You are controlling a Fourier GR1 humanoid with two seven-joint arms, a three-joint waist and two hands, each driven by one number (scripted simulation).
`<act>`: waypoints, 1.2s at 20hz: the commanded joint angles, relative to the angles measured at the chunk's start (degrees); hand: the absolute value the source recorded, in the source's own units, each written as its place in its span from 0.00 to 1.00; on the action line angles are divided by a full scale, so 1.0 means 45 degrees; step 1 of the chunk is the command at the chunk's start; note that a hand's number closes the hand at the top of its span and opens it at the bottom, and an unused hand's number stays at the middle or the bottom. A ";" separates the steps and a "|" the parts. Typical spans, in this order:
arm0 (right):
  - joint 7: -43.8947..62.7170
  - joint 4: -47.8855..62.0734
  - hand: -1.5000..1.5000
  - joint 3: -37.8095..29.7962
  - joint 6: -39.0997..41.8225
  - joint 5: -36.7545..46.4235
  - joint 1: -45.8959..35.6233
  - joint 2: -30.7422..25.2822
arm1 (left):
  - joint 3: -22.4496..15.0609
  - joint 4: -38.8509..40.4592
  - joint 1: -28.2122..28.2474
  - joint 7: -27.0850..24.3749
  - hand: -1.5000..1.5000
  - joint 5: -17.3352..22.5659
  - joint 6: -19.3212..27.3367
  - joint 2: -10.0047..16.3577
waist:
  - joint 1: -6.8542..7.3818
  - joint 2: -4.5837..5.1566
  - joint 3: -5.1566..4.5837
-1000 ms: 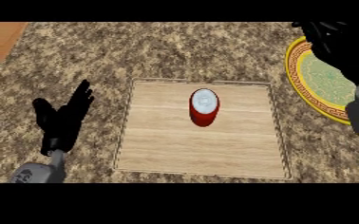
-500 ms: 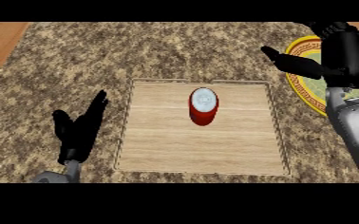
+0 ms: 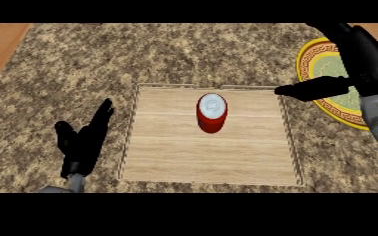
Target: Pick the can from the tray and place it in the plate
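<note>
Upright, the red can [image 3: 212, 114] stands on the wooden tray [image 3: 170, 155]. The right hand [image 3: 325, 87], fingers apart, hovers over the plate [image 3: 310, 62] at its left rim. The left hand [image 3: 85, 141] rests open, near left.

No writing, number or brand mark can be read anywhere. The red can [image 3: 212, 116] has a plain side and a pale top. The plate [image 3: 303, 67] carries a gold-and-red patterned rim and a pale green patterned centre.

Just one view is given: the table [image 3: 177, 55] is seen from head height, steeply from above and fairly close, with the tray [image 3: 221, 165] framed near the middle.
</note>
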 commanded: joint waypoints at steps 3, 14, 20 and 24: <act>0.3198 -0.1843 0.00 0.1864 0.2430 0.0306 -0.0564 -0.0910 | 0.0031 0.0517 0.0156 0.0330 0.50 0.0116 -0.0224 -0.0059 | -0.0097 0.0013 -0.0073; 0.7286 -0.1076 0.00 0.3211 0.3331 0.2222 -0.2905 0.1949 | 0.0604 0.1132 -0.0637 0.0498 0.50 0.0116 -0.0620 -0.0370 | 0.0050 0.0089 -0.0045; 0.7959 -0.0645 0.00 0.4044 0.3471 0.3579 -0.2034 0.3149 | 0.0143 0.0278 0.0489 0.0254 0.50 -0.0368 -0.0465 -0.0711 | 0.0055 0.0074 -0.0040; 0.8799 -0.0745 0.00 0.4028 0.4019 0.3491 -0.2154 0.4417 | 0.0255 0.0509 -0.0026 0.0518 0.50 -0.0440 -0.0566 -0.0939 | 0.0034 0.0074 -0.0041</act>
